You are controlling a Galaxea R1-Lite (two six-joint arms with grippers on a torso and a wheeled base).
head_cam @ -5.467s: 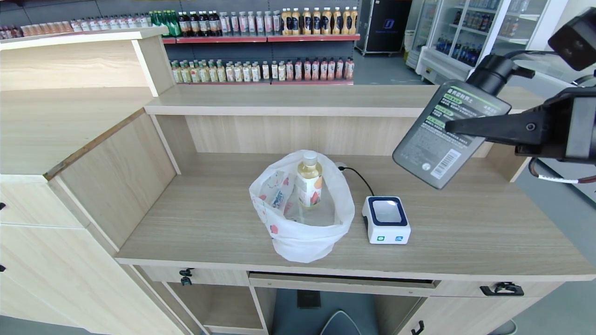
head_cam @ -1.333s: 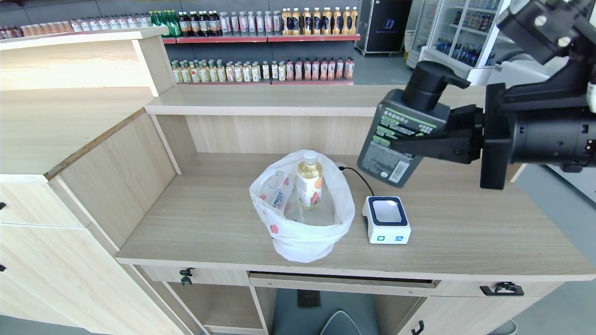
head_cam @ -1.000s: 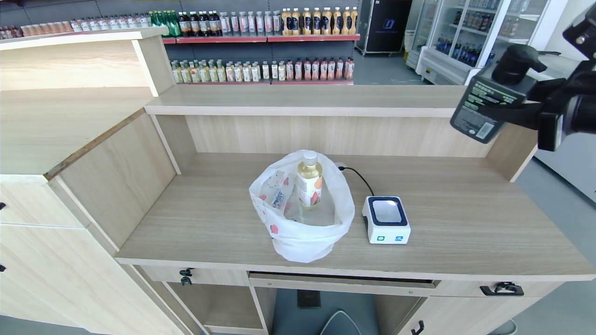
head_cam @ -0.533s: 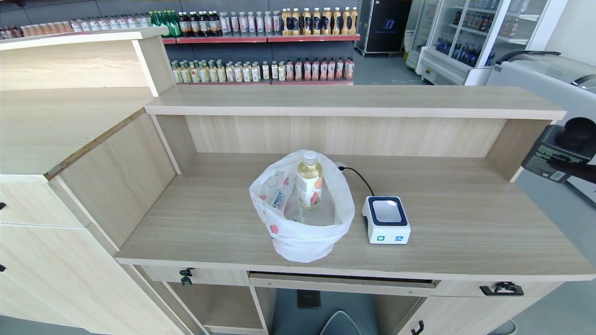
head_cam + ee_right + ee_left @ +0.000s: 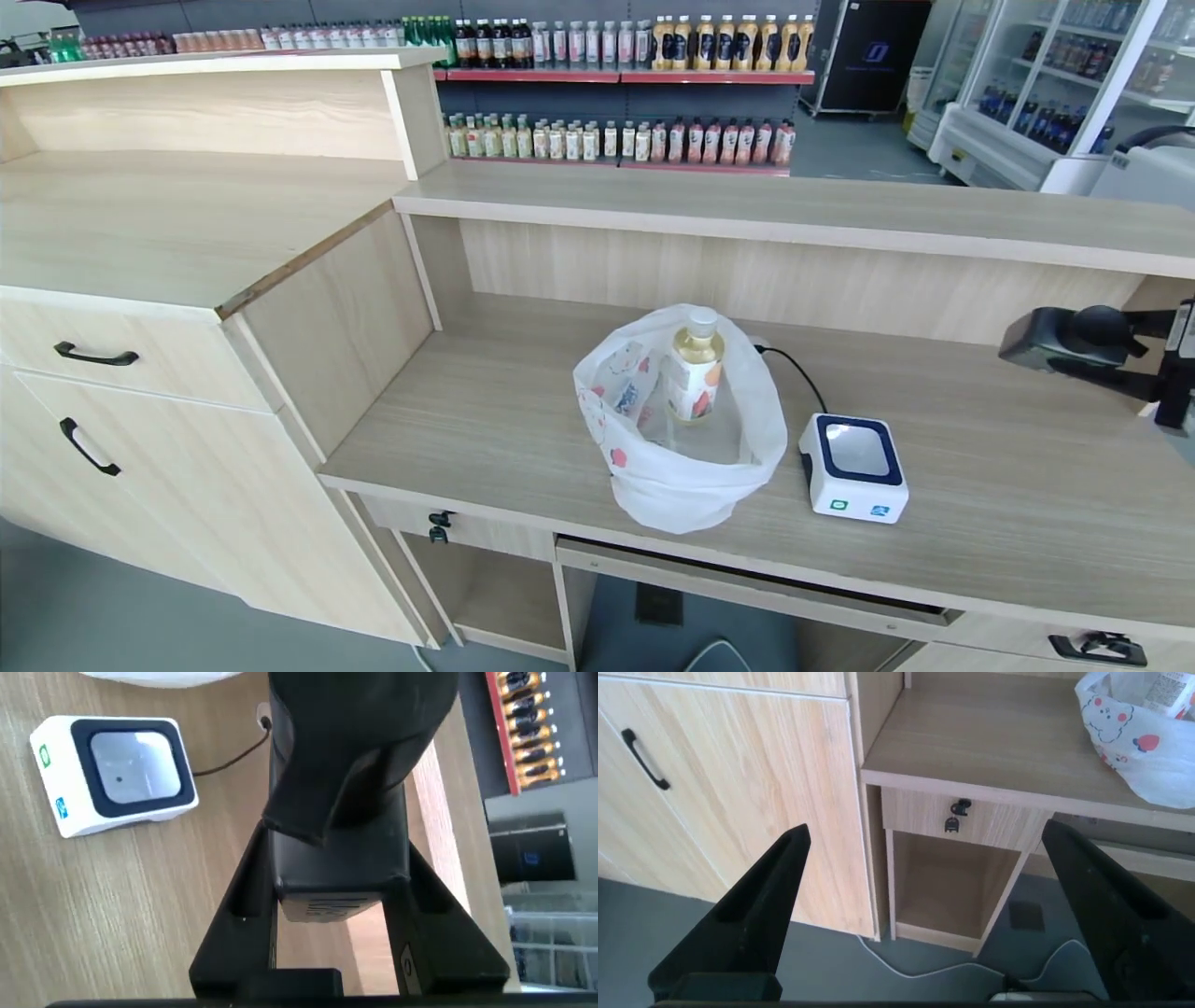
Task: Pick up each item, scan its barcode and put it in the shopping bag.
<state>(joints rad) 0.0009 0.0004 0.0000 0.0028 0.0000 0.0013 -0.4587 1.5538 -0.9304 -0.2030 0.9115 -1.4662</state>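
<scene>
My right gripper [image 5: 1090, 362] is shut on a dark pump bottle [image 5: 1034, 338], held tilted above the counter's far right end. In the right wrist view the same pump bottle [image 5: 344, 784] sits between the black fingers [image 5: 245, 917], with the white scanner [image 5: 112, 770] on the wood beyond it. The white shopping bag [image 5: 686, 467] stands mid-counter with a yellow drink bottle [image 5: 694, 369] upright inside. The scanner [image 5: 854, 467] lies just right of the bag. My left gripper [image 5: 920, 924] hangs open and empty, low beside the counter front, with a corner of the bag [image 5: 1139, 728] in its view.
A black cable [image 5: 794, 373] runs from the scanner to the back panel. A raised ledge [image 5: 794, 210] borders the counter at the back, and a taller cabinet [image 5: 187, 224] closes it on the left. Drawers with black handles [image 5: 93, 355] are below.
The head camera has shifted, moving the whole scene rightward. My right arm carried the pump bottle from above the scanner out to the right and down near the counter's right end.
</scene>
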